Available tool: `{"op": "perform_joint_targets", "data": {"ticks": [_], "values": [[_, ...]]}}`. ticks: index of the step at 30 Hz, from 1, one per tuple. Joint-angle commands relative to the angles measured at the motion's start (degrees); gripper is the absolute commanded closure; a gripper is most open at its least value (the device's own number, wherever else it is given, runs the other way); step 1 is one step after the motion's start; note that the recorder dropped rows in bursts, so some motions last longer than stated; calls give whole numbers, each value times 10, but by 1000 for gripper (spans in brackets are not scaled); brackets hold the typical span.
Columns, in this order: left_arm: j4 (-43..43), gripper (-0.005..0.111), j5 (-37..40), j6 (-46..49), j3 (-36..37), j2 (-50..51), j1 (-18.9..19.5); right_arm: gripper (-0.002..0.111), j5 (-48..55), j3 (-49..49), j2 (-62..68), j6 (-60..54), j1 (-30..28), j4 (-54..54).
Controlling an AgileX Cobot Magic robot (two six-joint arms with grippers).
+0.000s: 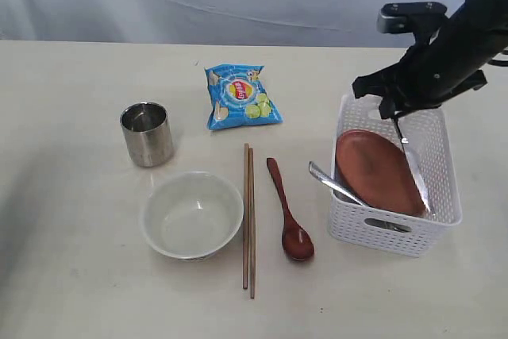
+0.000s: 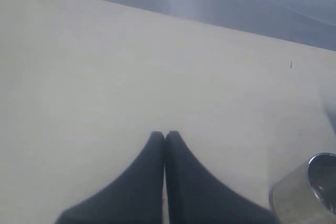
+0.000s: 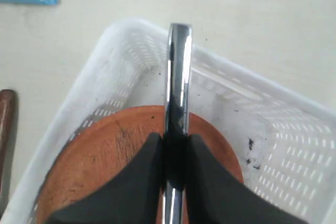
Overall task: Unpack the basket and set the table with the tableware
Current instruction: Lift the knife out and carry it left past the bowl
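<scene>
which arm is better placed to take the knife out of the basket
Right. The right gripper is over the white basket, already closed on the handle of the steel knife. The left gripper is shut above the table beside the steel cup.

Soft, even light from overhead washes the pale table (image 1: 79, 275) in the exterior view, which is sharp throughout, with only faint shadows hugging the cup (image 1: 148, 134) and bowl (image 1: 192, 213) and a dimmer patch at the left edge. The left wrist view is hazy, with the left gripper (image 2: 165, 136) and the cup at the frame's corner both out of focus. In the right wrist view, bright glare streaks the knife (image 3: 178, 72), and the basket (image 3: 126, 38) rim blurs to a soft white.
</scene>
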Motion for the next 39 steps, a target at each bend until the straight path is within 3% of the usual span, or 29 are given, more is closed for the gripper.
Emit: {"op": "perform_joint_targets", "data": {"ticks": [1, 7, 15, 23, 32, 35, 39], "values": [[2, 107, -1, -2, 4, -5, 3, 109, -2, 0, -44, -3, -2, 3], [2, 107, -1, -2, 4, -5, 3, 109, -1, 0, -81, 6, 8, 3], [2, 107, -4, -15, 6, -5, 3, 109, -27, 0, -103, 18, 84, 3], [2, 107, -112, -14, 36, -5, 3, 109, -61, 0, -101, 54, 170, 3], [4, 107, -132, -45, 39, -5, -3, 109, -116, 0, -101, 83, 250, 6], [33, 107, -219, -60, 55, -5, -13, 109, -144, 0, -101, 83, 271, 6], [149, 107, -380, -152, 64, -1, -24, 109, -176, 0, -101, 83, 282, 11]]}}
